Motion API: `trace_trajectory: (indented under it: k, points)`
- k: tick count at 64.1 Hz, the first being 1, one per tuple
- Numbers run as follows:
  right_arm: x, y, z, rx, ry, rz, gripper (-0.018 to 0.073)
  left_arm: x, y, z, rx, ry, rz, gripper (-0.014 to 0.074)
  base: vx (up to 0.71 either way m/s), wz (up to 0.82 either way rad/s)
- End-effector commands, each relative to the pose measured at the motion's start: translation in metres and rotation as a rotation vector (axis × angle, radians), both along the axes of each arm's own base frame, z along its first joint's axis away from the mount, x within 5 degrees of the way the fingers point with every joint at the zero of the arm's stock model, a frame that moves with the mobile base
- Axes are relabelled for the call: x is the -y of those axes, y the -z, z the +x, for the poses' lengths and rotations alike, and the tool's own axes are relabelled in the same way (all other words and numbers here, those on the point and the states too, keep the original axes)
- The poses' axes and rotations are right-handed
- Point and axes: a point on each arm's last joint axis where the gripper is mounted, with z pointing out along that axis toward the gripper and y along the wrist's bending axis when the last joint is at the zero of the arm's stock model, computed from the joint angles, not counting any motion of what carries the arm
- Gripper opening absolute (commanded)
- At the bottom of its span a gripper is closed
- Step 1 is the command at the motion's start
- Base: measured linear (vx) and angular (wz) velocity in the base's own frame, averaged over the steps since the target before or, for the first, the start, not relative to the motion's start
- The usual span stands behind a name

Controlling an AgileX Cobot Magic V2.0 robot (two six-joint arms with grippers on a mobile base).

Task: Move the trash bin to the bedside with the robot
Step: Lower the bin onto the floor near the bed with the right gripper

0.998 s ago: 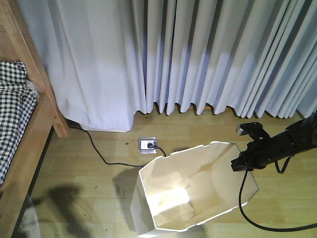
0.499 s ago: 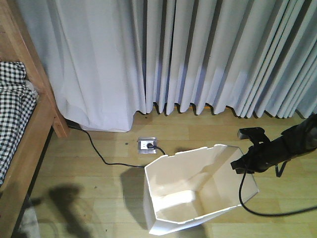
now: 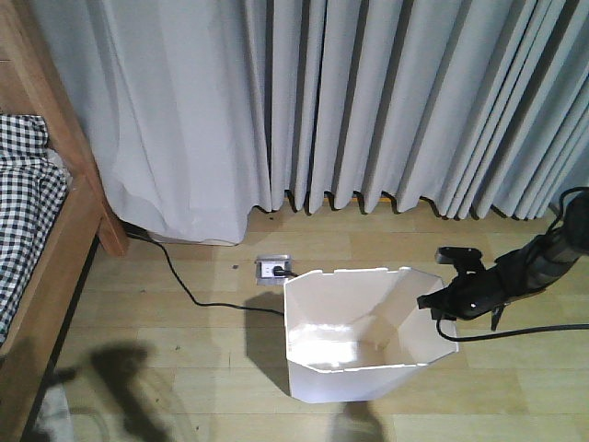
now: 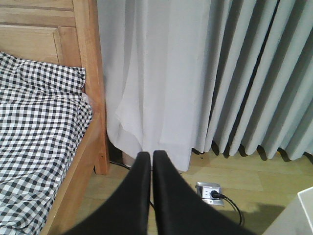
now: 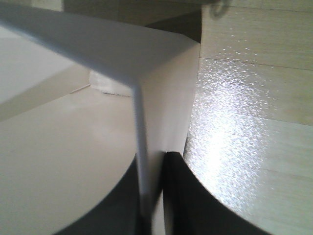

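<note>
**A:** What is the right gripper (image 5: 150,169) doing up close?

**B:** It is pinching the thin wall of the white plastic trash bin with the faceted rim (image 5: 73,147). 1 black finger (image 5: 200,196) is sitting outside, over the glossy floor, and the other is sitting inside against the cream wall.

**A:** And the left gripper (image 4: 150,160)?

**B:** It is hanging in the air with its 2 black fingers pressed together, holding nothing. It is pointing at the floor just past the corner of the bed.

**A:** Where is the bin?

**B:** It is being held tilted above the light wooden plank floor (image 3: 166,350), right of centre in the front view, with its mouth facing up. The thin black jointed arm (image 3: 534,262) is reaching in from the right and gripping the bin's right rim.

**A:** What is lying behind it?

**B:** A small silver floor socket (image 3: 274,268) is sitting just beside the bin's rear left corner. A black cable (image 3: 184,285) is running from it leftwards toward the bed's corner post.

**A:** So the bed is off to the left?

**B:** Yes, the reddish-brown wooden bed frame (image 3: 69,244) is lining the left edge and carrying black-and-white checked bedding (image 3: 23,203). It is well apart from the bin, with a stretch of floor lying between them.

**A:** And farthest back?

**B:** Pale grey pleated curtains (image 3: 396,101) are hanging down to the floor across the whole back
</note>
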Motion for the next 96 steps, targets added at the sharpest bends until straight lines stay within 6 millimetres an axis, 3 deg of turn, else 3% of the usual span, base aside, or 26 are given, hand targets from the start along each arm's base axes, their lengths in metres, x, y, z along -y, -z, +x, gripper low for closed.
trace_trajectory:
  k: [1,37,60,75,96]
  points:
    - [-0.005,-0.026,0.029,0.074,0.012,0.139,-0.0005,0.0,-0.005,0.001,0.077,0.004,0.004,-0.0006,0.0,0.0]
    - [0.005,0.034,0.058,-0.048,0.04,0.09,0.0008,0.0,-0.005,0.001,0.077,0.004,0.004,-0.0006,0.0,0.0]
    - [0.004,0.045,0.067,-0.062,0.03,0.119,0.005,0.0,-0.005,0.001,0.077,0.004,0.004,-0.0006,0.0,0.0]
    - [0.004,0.045,0.067,-0.063,0.028,0.118,0.0204,0.0,-0.005,0.001,0.077,0.004,0.004,-0.0006,0.0,0.0]
    - [0.008,0.044,0.067,-0.068,0.026,0.086,0.0542,0.0,-0.005,0.001,0.077,0.004,0.004,-0.0006,0.0,0.0]
